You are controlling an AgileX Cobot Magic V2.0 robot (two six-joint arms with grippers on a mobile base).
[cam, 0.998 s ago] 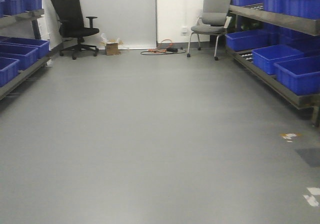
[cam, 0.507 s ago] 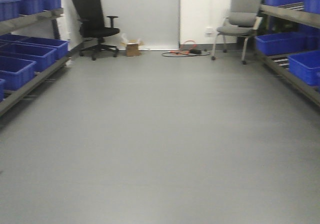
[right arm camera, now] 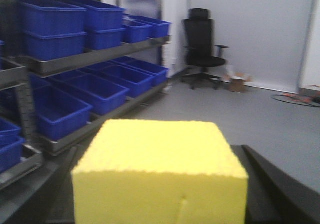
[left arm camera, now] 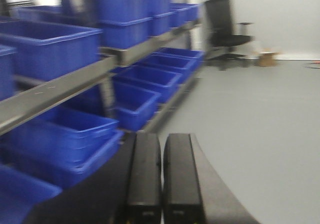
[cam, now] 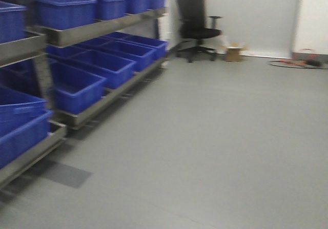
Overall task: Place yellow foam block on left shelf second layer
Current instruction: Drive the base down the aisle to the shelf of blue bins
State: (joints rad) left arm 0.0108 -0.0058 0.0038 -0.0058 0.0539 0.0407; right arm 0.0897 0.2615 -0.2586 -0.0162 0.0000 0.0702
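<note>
The yellow foam block [right arm camera: 160, 169] fills the lower middle of the right wrist view, and my right gripper [right arm camera: 161, 186] is shut on it with a dark finger along each side. My left gripper [left arm camera: 162, 137] is nearly shut, its two black fingers close together with nothing between them. The left shelf [cam: 95, 30] is a metal rack with rows of blue bins [cam: 77, 88] on its lower and upper levels. It runs along the left of the front view, and it also shows as the shelf [right arm camera: 95, 56] left of the block and the shelf [left arm camera: 65, 86] left of my left gripper. Neither gripper shows in the front view.
A black office chair [cam: 197, 19] stands at the far wall, with a small cardboard box [cam: 233, 53] and floor cables [cam: 300, 62] to its right. Grey floor [cam: 215, 137] spreads right of the shelf. A darker floor patch [cam: 61, 173] lies beside the near shelf end.
The front view has swung left. The left shelf now fills the left side and is much closer. The right shelf and the grey chair have left the view.
</note>
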